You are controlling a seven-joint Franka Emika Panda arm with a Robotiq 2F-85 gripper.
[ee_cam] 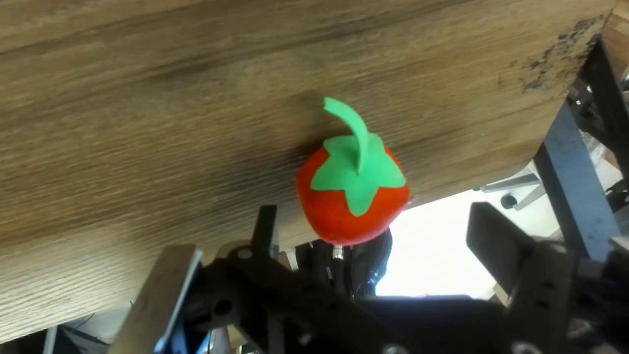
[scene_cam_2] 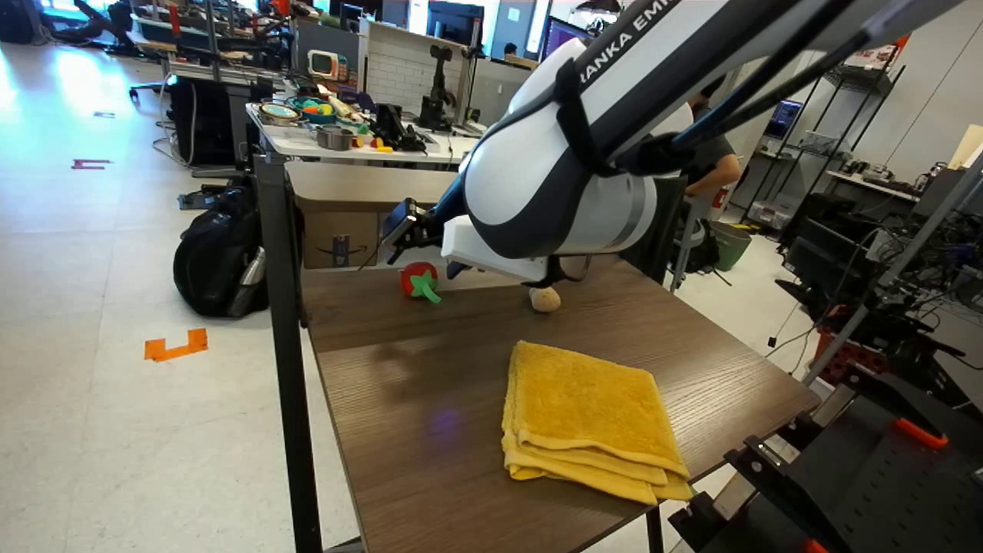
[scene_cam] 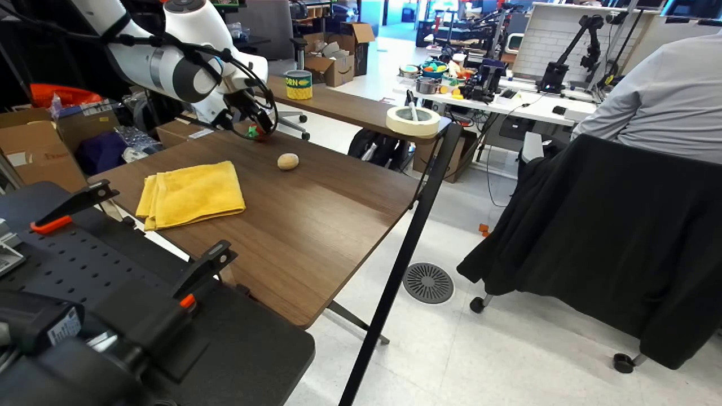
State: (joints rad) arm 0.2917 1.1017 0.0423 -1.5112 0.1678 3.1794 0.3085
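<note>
Gripper [ee_cam: 376, 226]: spread wide, got hold of nothing, hangs real close to the red toy fruit [ee_cam: 353, 196]; dark and kinda blurry in the wrist view.
Red toy fruit: on the tabletop [ee_cam: 147, 108], near the edge facing the raised shelf [scene_cam: 350, 106]. Right by the gripper in both exterior views; in the wrist view, framed between its two sides, looks apart from both. Tilted, green leafy cap and curly stem aimed away from that edge.
Arm [scene_cam_2: 561, 192]: white, reaching in over the tabletop, black straps and cables strung along it.
Beige lump [scene_cam: 288, 162]: roundish, also on the tabletop, apart from the fruit and from the yellow cloth [scene_cam_2: 591, 418]. Can't really tell what kind of thing.
Yellow cloth: folded into a layered stack, lying flat, one corner right at the edge on the dark cart [scene_cam: 248, 355] side.
Black clamps [scene_cam: 206, 270]: two, with orange bits, along the cart's edge next to the tabletop.
Raised shelf: brown strip running alongside, carrying a yellow can [scene_cam: 298, 90] ("ORN" readable) and, at the end, a cream tape roll [scene_cam: 413, 128] with a pen-like thing [scene_cam: 413, 111] sticking up from the hole.
Floor [scene_cam_2: 184, 430]: pale, with a black backpack [scene_cam_2: 219, 257] near the shelf.
</note>
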